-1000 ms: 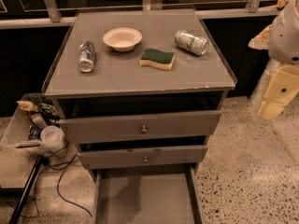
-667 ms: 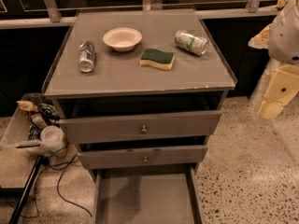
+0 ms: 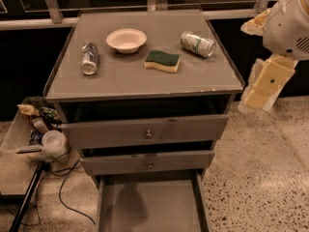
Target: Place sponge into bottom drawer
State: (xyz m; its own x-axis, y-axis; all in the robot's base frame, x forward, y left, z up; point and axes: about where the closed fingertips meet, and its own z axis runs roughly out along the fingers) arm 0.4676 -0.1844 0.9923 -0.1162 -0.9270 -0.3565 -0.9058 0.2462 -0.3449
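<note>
The sponge (image 3: 162,61), dark green on top with pale yellow foam below, lies flat on the grey cabinet top (image 3: 145,81), right of centre. The bottom drawer (image 3: 149,207) is pulled out at the foot of the cabinet; the part of its flat grey floor that shows holds nothing. My gripper (image 3: 261,85) hangs off the white arm at the right edge of the view, beside the cabinet's right side, well right of the sponge and holding nothing that I can see.
On the cabinet top stand a white bowl (image 3: 126,40), a silver can lying on its side (image 3: 90,58) and a tipped can (image 3: 198,44). Two upper drawers with round knobs (image 3: 148,134) are slightly ajar. A cluttered tray and cables (image 3: 38,134) sit at the left.
</note>
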